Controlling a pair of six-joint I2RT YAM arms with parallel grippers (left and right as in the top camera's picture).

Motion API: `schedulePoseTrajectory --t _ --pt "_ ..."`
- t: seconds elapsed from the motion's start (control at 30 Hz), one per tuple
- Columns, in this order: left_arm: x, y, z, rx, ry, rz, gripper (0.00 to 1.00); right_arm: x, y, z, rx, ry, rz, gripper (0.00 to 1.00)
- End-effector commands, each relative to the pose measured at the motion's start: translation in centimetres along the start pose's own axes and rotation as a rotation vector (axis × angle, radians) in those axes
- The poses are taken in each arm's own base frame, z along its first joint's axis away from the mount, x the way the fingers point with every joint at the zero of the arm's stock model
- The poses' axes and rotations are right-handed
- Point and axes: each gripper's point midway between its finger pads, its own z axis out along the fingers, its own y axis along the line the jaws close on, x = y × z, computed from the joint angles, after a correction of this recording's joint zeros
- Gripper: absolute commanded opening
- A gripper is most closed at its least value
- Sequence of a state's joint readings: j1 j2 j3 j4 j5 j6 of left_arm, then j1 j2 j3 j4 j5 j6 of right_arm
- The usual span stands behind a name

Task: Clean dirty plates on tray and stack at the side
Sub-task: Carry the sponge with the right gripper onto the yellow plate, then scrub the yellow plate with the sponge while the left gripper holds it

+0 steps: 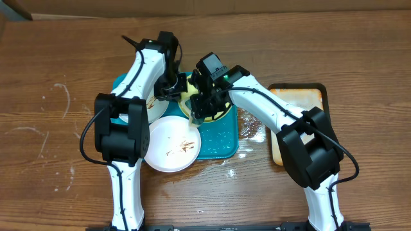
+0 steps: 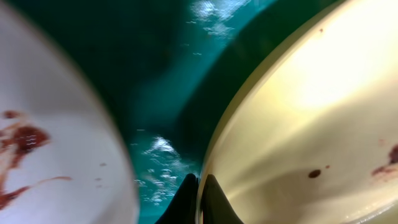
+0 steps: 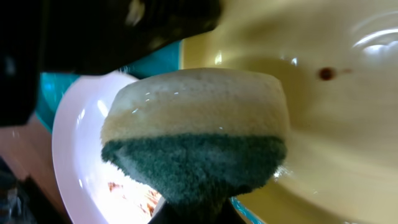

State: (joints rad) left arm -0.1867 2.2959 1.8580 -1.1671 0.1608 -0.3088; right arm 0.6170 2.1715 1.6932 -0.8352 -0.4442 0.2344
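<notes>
The pale yellow-green plate (image 1: 221, 114) lies tilted on the teal tray (image 1: 218, 142), lifted at one side. My left gripper (image 2: 199, 202) is shut on that plate's rim (image 2: 311, 93), one finger on each side of the edge. Dark food spots remain on its face. My right gripper (image 3: 199, 214) is shut on a yellow-and-green sponge (image 3: 193, 137), held over the plate's front left rim. A white plate (image 1: 170, 146) with brown smears rests on the tray's front left edge. Another smeared white plate (image 1: 154, 106) sits partly hidden under the left arm.
A smaller beige tray with a black rim (image 1: 298, 106) lies to the right of the teal one. Water drops wet the table (image 1: 247, 131) between the two trays. Both arms crowd over the tray's back half.
</notes>
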Motion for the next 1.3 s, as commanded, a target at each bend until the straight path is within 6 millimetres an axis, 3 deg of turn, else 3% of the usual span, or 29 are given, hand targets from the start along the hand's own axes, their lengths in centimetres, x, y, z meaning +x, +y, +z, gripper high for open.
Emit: schedulePoseTrajectory --t 0.0,0.2,0.4,0.7,0.83,0.97,1.27 --pt "-0.3 1.2 0.3 -0.086 -0.008 -0.029 0.04 -1.4 -1.9 -0.3 0.090 -0.070 0.140 0.04" --pt "-0.1 1.1 0.4 -0.088 -0.001 -0.025 0.04 -3.0 -3.9 -0.9 0.178 -0.158 0.240 0.04" --pt "0.2 0.9 0.4 -0.092 0.008 -0.019 0.04 -4.1 -3.7 -0.5 0.161 -0.204 0.265 0.04" --pt "0.3 0.8 0.4 -0.093 0.010 -0.016 0.04 -2.5 -4.9 5.8 0.066 -0.083 0.341 0.04" --pt "0.3 0.9 0.4 -0.100 0.008 -0.017 0.04 -2.2 -6.0 6.5 0.100 -0.076 0.355 0.04" --pt "0.2 1.1 0.4 -0.112 0.005 -0.017 0.04 -1.8 -9.1 5.3 0.190 -0.072 0.410 0.04" --pt "-0.1 1.6 0.3 -0.141 -0.010 -0.023 0.04 1.3 -19.9 0.1 0.573 -0.035 0.519 0.04"
